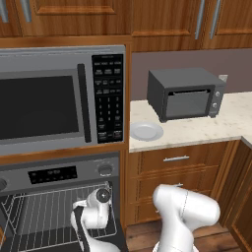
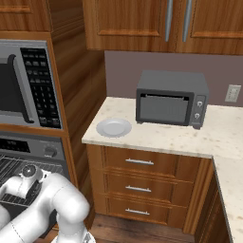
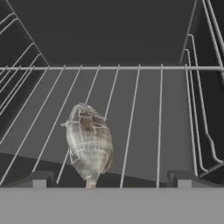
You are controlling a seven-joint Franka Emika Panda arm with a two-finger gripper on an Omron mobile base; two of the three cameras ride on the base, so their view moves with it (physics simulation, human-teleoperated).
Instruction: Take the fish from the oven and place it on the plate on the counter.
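Observation:
The fish (image 3: 89, 144), pale silvery-grey, lies on a wire rack (image 3: 140, 105) inside the oven (image 1: 59, 173), whose door stands open. My gripper (image 3: 111, 179) is open, one dark fingertip low on each side of the hand view, with the fish's tail end just ahead between them and nothing held. In the left base view my arm bends down to the oven opening, the wrist (image 1: 97, 205) in front of the rack. The pale round plate (image 1: 146, 131) (image 2: 114, 127) sits bare on the beige counter (image 1: 197, 132) (image 2: 166, 136), to the right of the oven column.
A large microwave (image 1: 49, 103) (image 2: 23, 85) sits above the oven. A dark-grey toaster oven (image 1: 186, 93) (image 2: 171, 97) stands on the counter behind the plate. Wooden drawers (image 2: 140, 163) are below the counter. The oven's side walls and rack guides (image 3: 199, 109) close in around the hand.

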